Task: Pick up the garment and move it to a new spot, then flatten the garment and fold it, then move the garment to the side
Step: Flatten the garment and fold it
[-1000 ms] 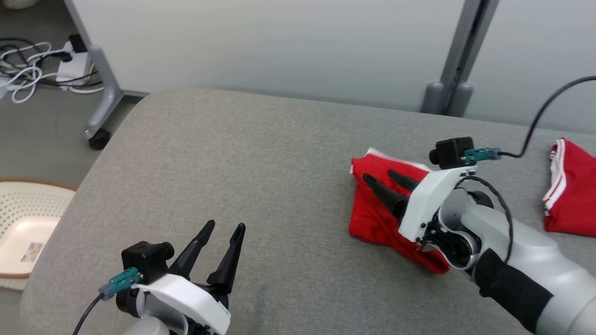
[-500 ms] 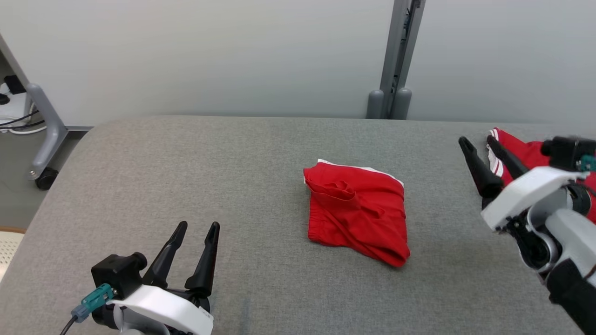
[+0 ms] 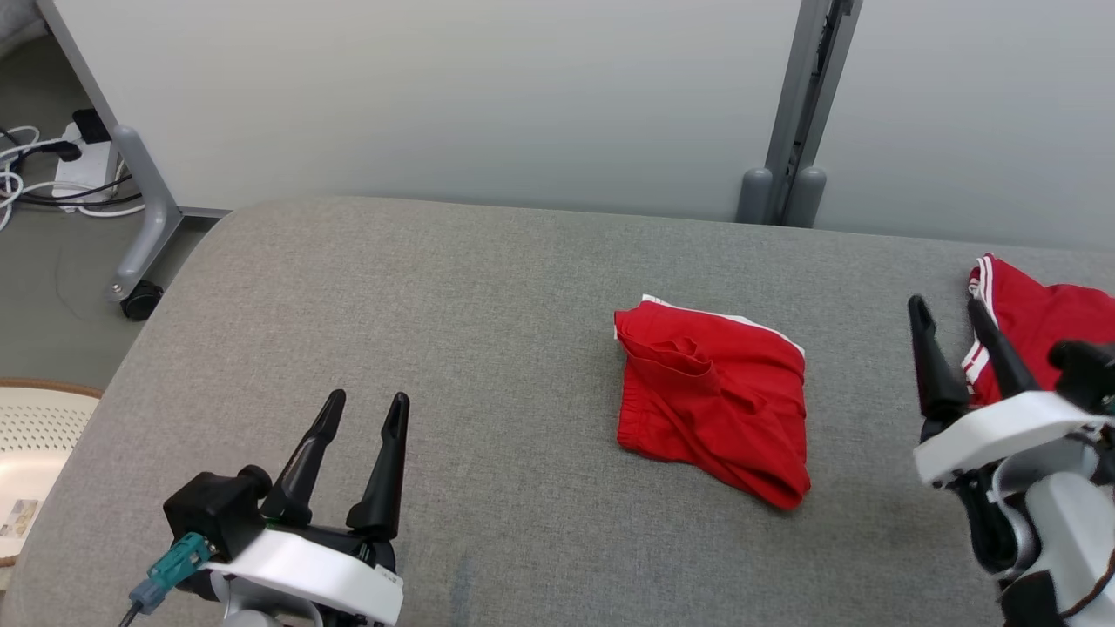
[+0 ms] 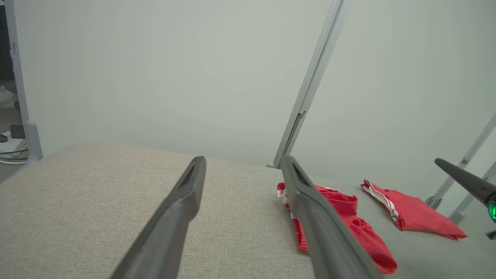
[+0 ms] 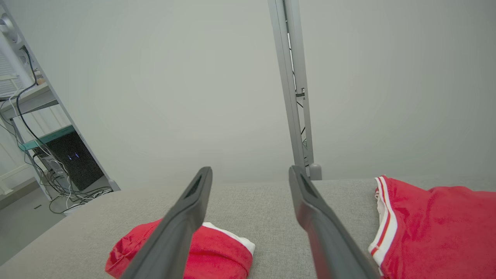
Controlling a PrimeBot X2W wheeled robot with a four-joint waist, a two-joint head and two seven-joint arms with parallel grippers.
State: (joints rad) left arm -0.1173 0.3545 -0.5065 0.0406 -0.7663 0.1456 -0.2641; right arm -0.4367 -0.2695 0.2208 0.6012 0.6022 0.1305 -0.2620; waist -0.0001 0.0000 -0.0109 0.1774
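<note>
A folded red garment [image 3: 710,396] with a white edge lies flat on the grey padded table [image 3: 488,296], right of the middle; it also shows in the left wrist view [image 4: 348,209] and the right wrist view [image 5: 221,252]. My right gripper [image 3: 946,302] hovers open to the garment's right, apart from it, with nothing between its fingers [image 5: 251,169]. My left gripper [image 3: 368,398] stands open and empty near the table's front left [image 4: 243,159].
A second red garment [image 3: 1037,331] with white stripes lies at the table's right edge, just behind my right gripper [image 5: 434,224]. A grey post [image 3: 797,113] stands behind the table. A wheeled stand leg [image 3: 144,218], cables and a white basket [image 3: 35,435] are on the floor at the left.
My right gripper, which hung over the folded garment, has drawn back to the right and stays open; the garment lies free. The head camera has shifted. My left gripper has kept its place.
</note>
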